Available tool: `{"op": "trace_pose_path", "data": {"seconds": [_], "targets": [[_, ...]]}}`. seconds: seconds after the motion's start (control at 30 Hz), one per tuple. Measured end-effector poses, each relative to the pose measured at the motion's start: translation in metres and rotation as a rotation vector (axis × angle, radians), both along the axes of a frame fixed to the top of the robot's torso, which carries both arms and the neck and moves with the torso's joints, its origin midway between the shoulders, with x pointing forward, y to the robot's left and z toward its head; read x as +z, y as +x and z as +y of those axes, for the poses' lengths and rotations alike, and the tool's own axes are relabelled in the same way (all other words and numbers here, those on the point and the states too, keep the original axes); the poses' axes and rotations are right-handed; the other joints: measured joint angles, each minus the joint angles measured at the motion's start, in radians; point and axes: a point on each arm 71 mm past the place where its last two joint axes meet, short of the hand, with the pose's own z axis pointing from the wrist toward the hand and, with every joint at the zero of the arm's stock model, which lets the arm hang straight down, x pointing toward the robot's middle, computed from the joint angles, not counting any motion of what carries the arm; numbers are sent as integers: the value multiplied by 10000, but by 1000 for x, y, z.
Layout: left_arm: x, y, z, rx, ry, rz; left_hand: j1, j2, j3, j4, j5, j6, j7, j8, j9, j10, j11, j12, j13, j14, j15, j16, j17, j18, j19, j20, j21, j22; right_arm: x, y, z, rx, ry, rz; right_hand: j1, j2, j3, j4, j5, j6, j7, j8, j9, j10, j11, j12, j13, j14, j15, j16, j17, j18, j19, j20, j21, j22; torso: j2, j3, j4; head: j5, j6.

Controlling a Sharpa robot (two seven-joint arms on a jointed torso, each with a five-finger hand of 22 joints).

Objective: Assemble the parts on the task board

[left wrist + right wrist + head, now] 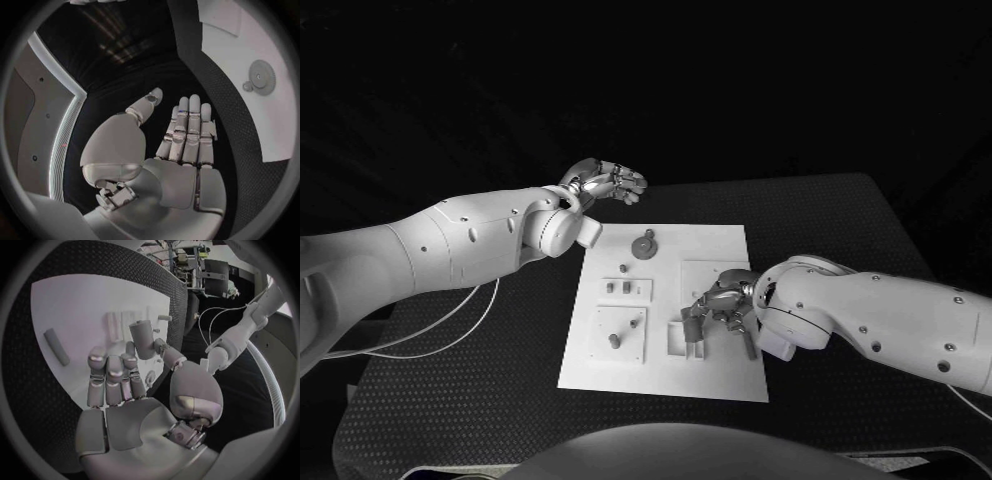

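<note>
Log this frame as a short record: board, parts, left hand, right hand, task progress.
board: white task board lying flat on the black table
parts: gear near the board's far edge; small peg in a near-left panel
left hand: left hand raised beyond the board's far-left corner, holding nothing
right hand: right hand over the board's right side, fingers apart, holding a grey part
progress: cannot tell

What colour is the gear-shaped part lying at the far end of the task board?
Grey, on the white task board. The gear shows best in the left wrist view.
</note>
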Motion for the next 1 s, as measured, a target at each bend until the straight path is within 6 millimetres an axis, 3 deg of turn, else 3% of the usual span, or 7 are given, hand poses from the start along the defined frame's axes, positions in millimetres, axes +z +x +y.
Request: {"op": "trace_pose_path", "data": {"seconds": [1.0], "targets": [[0,0,0,1,8,27,-40,-40,0,0,0,0,0,-1,0,0,0,0,1,0,0,-38,27,0,0,0,-39,18,-17,-6,6,-237,42,940,-221,64,-13,66,-1,8,8,-21,-33,17,18,-36,81,12,22,-43,23,5,-32,37,39,0,-8,-6,-5,132,-61]]}}
